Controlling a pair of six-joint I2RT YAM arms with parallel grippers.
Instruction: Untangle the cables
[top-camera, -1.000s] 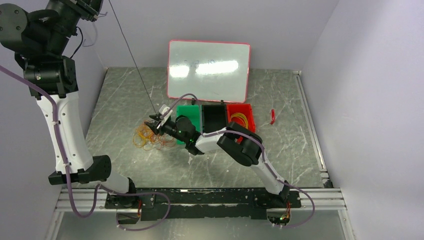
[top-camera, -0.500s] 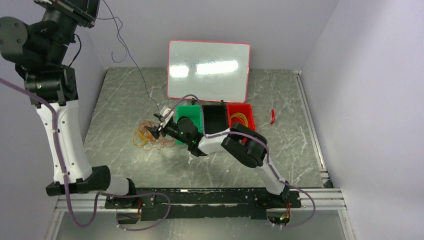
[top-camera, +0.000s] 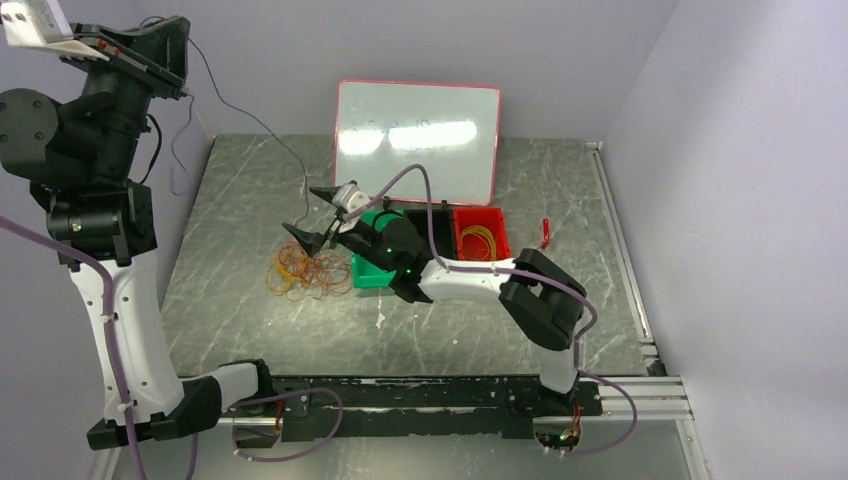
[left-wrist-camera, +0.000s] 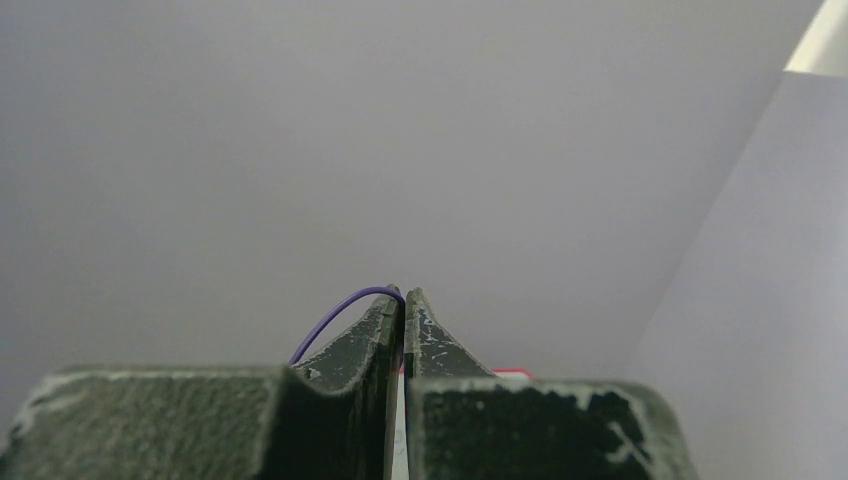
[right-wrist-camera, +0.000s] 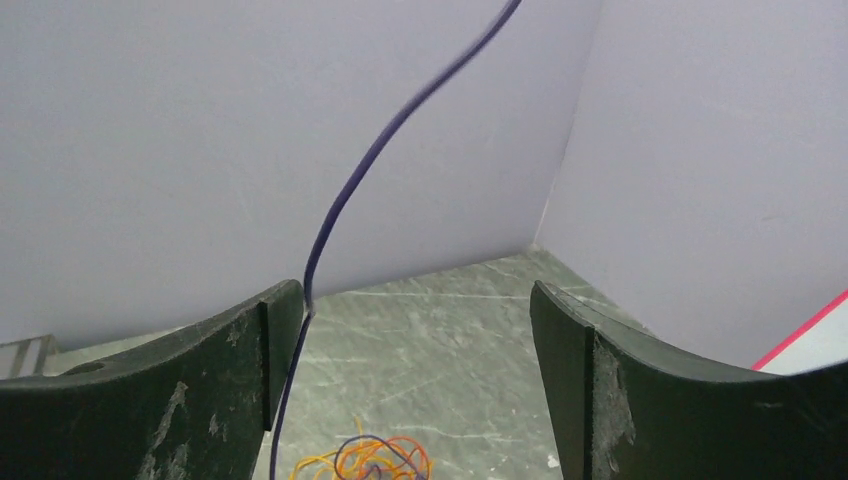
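The cables (top-camera: 305, 272) lie as a tangle of orange-red, yellow and dark loops on the table, left of the green bin (top-camera: 372, 268). My left gripper (top-camera: 184, 60) is raised high at the far left and shut on one dark purple cable (left-wrist-camera: 340, 312), which is pinched at the jaw tips (left-wrist-camera: 404, 295). That cable (top-camera: 270, 142) hangs slack down toward the tangle. My right gripper (top-camera: 314, 214) is open above the tangle's right side. In the right wrist view the dark cable (right-wrist-camera: 340, 210) runs past the left finger (right-wrist-camera: 270, 340) of the open gripper (right-wrist-camera: 415, 300), with the tangle (right-wrist-camera: 360, 462) below.
A red bin (top-camera: 482, 238) holds yellow cable loops. A black bin (top-camera: 432, 218) between red and green is partly hidden by my right arm. A whiteboard (top-camera: 418, 140) leans on the back wall. A small red object (top-camera: 545, 232) lies at right.
The dark cable was taut between both grippers and is now slack. My right gripper has opened, let it go and risen. My left gripper has swung lower and leftward.
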